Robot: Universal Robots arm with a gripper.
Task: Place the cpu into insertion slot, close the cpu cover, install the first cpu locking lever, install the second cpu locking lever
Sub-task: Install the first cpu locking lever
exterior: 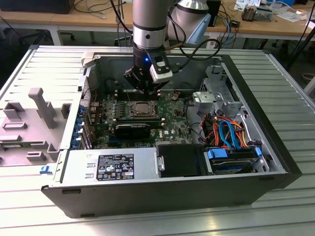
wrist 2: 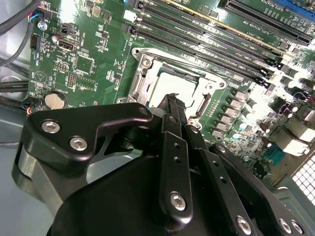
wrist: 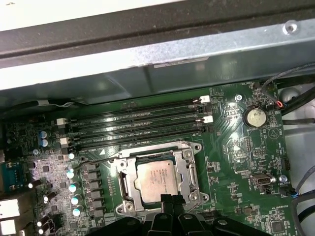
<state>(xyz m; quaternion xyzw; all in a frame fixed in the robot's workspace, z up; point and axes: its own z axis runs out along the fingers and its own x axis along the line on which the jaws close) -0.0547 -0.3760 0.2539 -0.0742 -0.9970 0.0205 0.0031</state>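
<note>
Silver cpu [wrist: 156, 178] lies socketed just under the gripper [wrist: 172, 198], fingers [wrist: 167, 205] pressed together.

The hand [wrist 2: 173, 100] is covering one edge of the cpu [wrist 2: 170, 84] in the second wrist view, and the arm [exterior: 147, 19] runs off the exterior view's top.

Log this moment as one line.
cpu: seated | cover: down over cpu | gripper: shut, empty, at cover edge
</note>
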